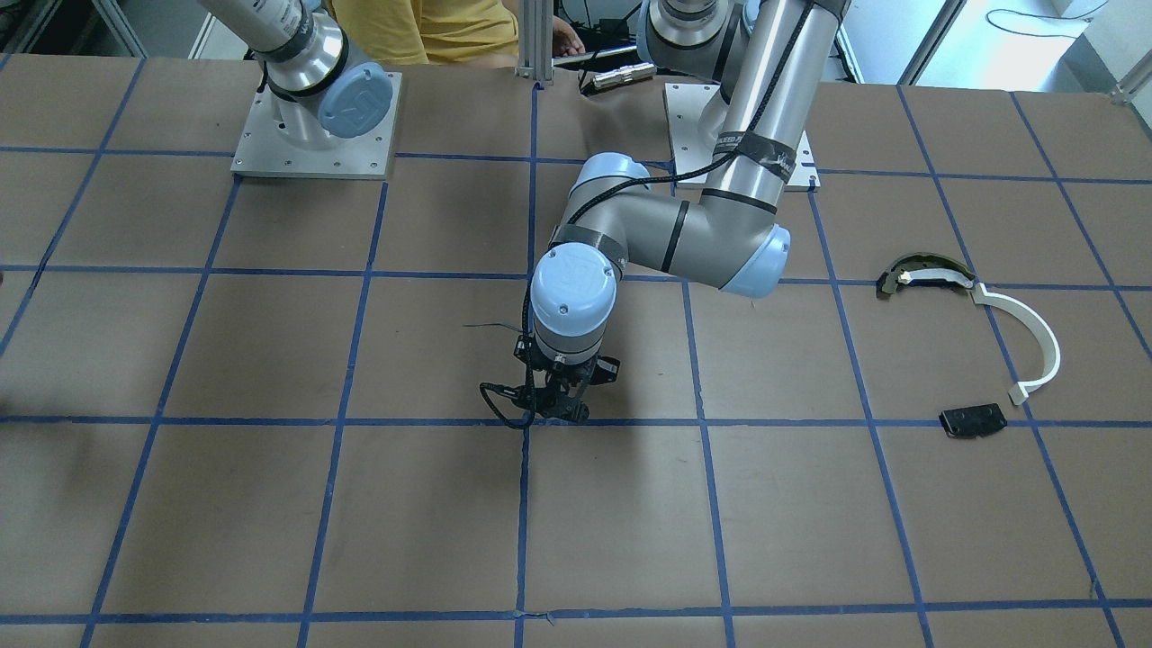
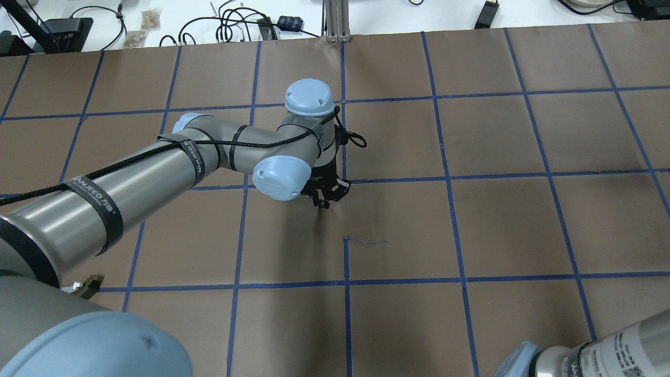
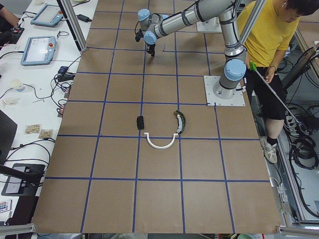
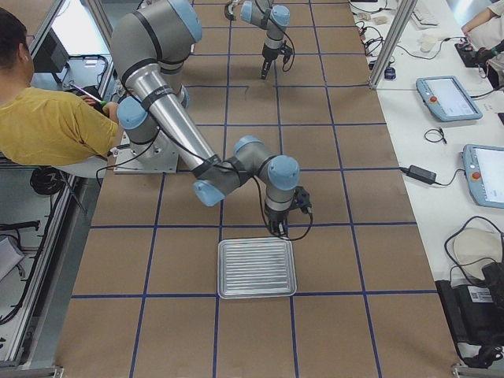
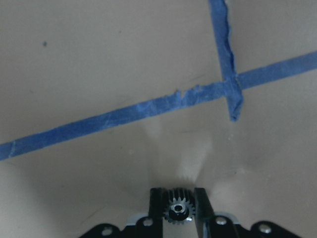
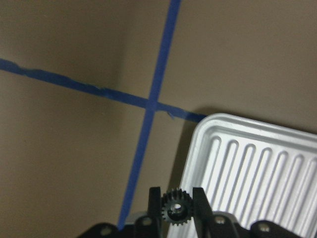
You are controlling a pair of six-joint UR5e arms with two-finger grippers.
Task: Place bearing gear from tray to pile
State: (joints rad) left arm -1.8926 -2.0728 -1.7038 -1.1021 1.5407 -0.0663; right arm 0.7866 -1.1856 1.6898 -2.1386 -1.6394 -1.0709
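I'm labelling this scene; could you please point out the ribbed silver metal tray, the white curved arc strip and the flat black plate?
ribbed silver metal tray (image 4: 257,268), exterior right view, bare ribbed floor.
white curved arc strip (image 1: 1055,355), exterior front-facing view, mid-curve.
flat black plate (image 1: 972,420), exterior front-facing view, centre.

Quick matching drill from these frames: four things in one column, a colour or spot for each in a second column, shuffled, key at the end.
Things:
1. tray
2. curved strip
3. plate
4. left gripper

Descriptions:
A. black, flat, near the strip's free end
B. close to a blue tape crossing, mid-table
C. silver, ribbed
D. white, one end by a dark curved piece

Pairs: 1-C, 2-D, 3-A, 4-B
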